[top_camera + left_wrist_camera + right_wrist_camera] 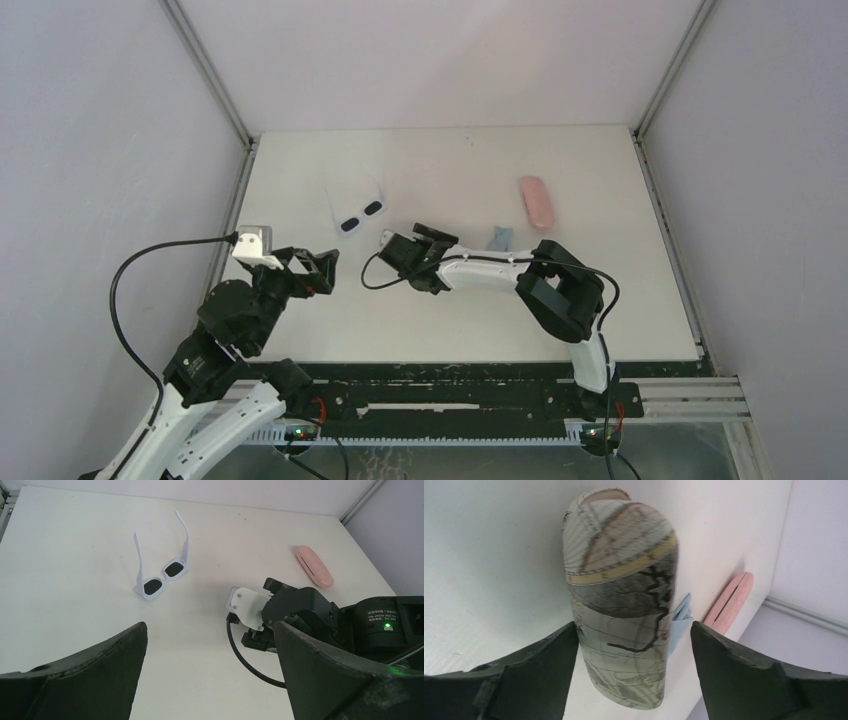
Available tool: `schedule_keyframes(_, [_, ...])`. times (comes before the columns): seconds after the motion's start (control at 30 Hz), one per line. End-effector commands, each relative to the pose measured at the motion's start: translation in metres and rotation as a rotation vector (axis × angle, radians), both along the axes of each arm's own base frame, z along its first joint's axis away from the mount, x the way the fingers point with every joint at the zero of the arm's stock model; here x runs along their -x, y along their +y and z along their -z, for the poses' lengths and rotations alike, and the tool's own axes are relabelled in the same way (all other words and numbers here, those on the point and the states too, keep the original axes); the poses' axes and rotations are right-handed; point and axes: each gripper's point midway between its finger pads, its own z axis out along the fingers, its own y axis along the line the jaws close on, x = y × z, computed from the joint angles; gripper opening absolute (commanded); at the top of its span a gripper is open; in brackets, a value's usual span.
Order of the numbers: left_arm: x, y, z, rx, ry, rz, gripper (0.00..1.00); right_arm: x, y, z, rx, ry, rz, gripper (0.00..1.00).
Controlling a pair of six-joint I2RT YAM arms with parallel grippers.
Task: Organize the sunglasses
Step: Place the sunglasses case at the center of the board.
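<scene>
White-framed sunglasses (360, 213) with small dark lenses lie on the table (300, 180), left of its middle, with both arms unfolded and pointing toward the far wall. They sit ahead of my left gripper (210, 630) and apart from it. That gripper hangs above the table with its jaws spread wide and nothing between them. My right arm reaches across toward the centre, and my right gripper (631, 627) stands over a rounded hard case printed with an old map pattern (621, 595). One finger (549, 665) is just beside the case's flank, and the other finger (734, 670) shows a clear gap of table and cloth between it and the case, so these jaws are parted around the case and not clamped on it. Past the case, a folded light-blue cloth (681, 617) lies on the table. Farther off, a pink oval case (729, 605) rests near the right wall, well apart from the sunglasses.
</scene>
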Motion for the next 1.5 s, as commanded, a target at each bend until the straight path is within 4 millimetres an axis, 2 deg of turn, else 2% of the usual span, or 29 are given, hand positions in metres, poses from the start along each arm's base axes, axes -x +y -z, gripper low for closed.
schedule_keyframes(0.0, [-0.003,-0.002,0.004,0.002,0.006,-0.003,1.00,0.005,0.007,-0.002,-0.046,0.002,-0.007,0.83])
schedule_keyframes(0.17, [-0.004,-0.001,0.004,0.007,0.007,-0.009,1.00,0.015,0.009,-0.006,-0.080,0.016,-0.018,0.89])
schedule_keyframes(0.4, [-0.007,-0.006,0.014,0.057,0.052,-0.024,1.00,0.036,0.022,-0.027,-0.246,0.063,-0.033,0.91])
schedule_keyframes(0.6, [-0.013,-0.010,0.043,0.158,0.140,-0.089,0.99,0.057,0.032,-0.041,-0.407,0.138,-0.061,0.92])
schedule_keyframes(0.67, [-0.014,-0.014,0.053,0.171,0.167,-0.091,0.97,0.062,0.035,-0.058,-0.495,0.146,-0.073,0.92])
schedule_keyframes(0.77, [-0.017,-0.024,0.073,0.168,0.208,-0.064,0.92,0.070,0.033,-0.072,-0.629,0.183,-0.075,0.92])
schedule_keyframes(0.87, [-0.021,-0.043,0.095,0.163,0.249,0.002,0.88,0.055,0.017,-0.082,-0.754,0.204,-0.004,0.88])
schedule_keyframes(0.93, [-0.023,-0.059,0.112,0.162,0.291,0.050,0.85,0.038,0.002,-0.083,-0.795,0.200,0.071,0.86])
schedule_keyframes(1.17, [-0.028,-0.110,0.177,0.084,0.457,0.157,0.75,-0.026,-0.050,-0.065,-0.874,0.168,0.386,0.81])
schedule_keyframes(1.27, [-0.030,-0.127,0.199,0.038,0.507,0.179,0.72,-0.040,-0.065,-0.046,-0.859,0.191,0.481,0.79])
schedule_keyframes(1.33, [-0.034,-0.138,0.209,0.018,0.534,0.192,0.72,-0.050,-0.067,-0.042,-0.859,0.210,0.508,0.78])
schedule_keyframes(1.47, [-0.044,-0.149,0.221,-0.013,0.570,0.181,0.71,-0.052,-0.065,-0.022,-0.803,0.263,0.528,0.77])
